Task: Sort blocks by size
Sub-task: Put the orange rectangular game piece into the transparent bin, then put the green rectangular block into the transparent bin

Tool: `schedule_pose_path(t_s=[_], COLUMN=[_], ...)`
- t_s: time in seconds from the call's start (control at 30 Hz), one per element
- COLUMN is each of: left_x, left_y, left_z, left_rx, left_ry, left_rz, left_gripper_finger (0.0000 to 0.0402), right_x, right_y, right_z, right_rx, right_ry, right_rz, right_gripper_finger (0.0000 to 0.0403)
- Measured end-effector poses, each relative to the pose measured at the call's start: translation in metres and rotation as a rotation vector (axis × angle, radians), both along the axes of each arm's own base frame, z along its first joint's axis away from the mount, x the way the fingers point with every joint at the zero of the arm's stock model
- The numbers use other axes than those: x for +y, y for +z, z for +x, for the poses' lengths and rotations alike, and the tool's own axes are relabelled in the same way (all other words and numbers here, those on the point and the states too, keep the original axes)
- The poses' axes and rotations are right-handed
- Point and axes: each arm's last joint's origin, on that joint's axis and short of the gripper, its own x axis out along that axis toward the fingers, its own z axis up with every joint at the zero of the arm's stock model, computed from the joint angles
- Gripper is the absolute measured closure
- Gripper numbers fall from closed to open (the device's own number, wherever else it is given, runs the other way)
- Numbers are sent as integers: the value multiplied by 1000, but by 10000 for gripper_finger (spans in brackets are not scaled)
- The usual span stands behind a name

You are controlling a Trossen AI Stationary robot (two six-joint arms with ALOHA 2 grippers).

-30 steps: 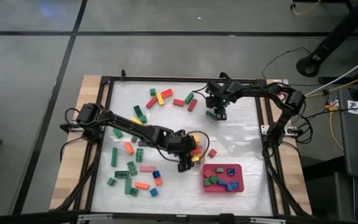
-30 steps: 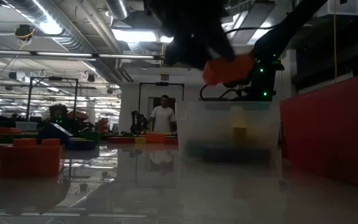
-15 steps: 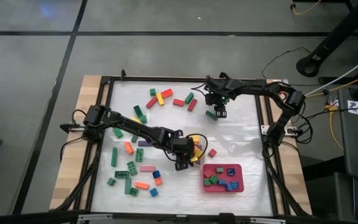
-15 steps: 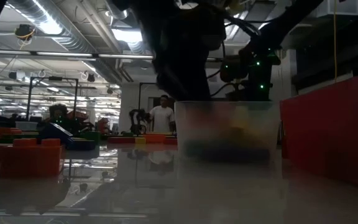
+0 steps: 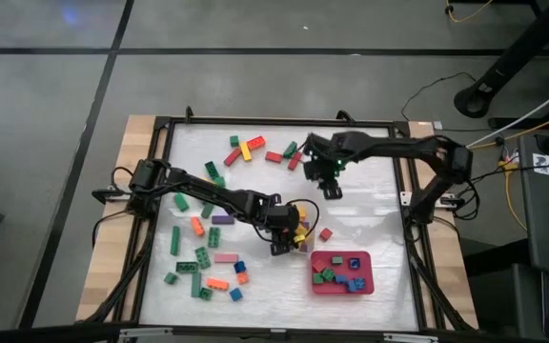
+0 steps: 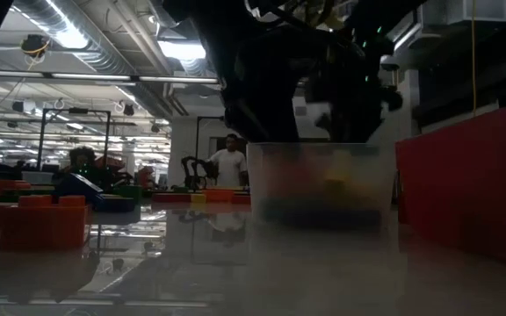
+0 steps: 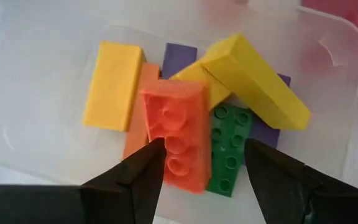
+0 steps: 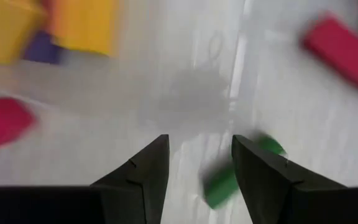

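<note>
My left gripper [image 7: 201, 149] is open above the clear tub [image 5: 300, 235] near the table's middle. Its fingers stand on either side of an orange brick [image 7: 176, 137]. That brick lies studs up on yellow, green and purple bricks inside the tub. My right gripper [image 5: 332, 188] is open over the bare table at the far right. A green brick [image 8: 229, 177] lies on the table close by its fingers, blurred. Many loose bricks [image 5: 203, 257] lie over the table's left half.
A red tray [image 5: 343, 273] with green, blue and red short bricks stands at the near right, next to the tub. A loose red brick [image 5: 325, 233] lies between them. More bricks [image 5: 246, 150] lie at the far middle. A person stands far off in the room [image 6: 229, 165].
The orange brick, which was up at my left gripper above the tub a second ago, now lies in the tub. My right gripper has gone a little toward the table's near edge and left, away from the far rail.
</note>
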Motion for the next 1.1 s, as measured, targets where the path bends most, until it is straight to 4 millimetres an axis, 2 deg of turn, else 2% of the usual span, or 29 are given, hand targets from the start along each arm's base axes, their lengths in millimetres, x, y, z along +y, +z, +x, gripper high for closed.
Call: schedule_pose_path(t_s=[0.23,0.4,0.57,0.77,0.93,1.1], left_x=[4,0,-11,-27,-44,-63], left_y=[2,10,34,59,64,63], left_z=[4,2,-9,-31,-48,-61], left_rx=[-38,-60,-103,-99,-58,-25], left_ry=[-15,-25,-60,-45,-10,-7], left_rz=[11,7,5,86,151,186], left_gripper_finger=[194,194,194,194,194,194], right_x=[50,65,56,28,6,-6], right_y=[25,24,21,15,-4,-25], right_z=[15,16,10,0,-13,-25], right_rx=[-194,-163,-87,-30,18,43], right_ry=[109,96,-57,-278,-394,-443], right_rz=[-31,-140,-215,-179,-159,-156], right_gripper_finger=[228,228,228,228,228,228])
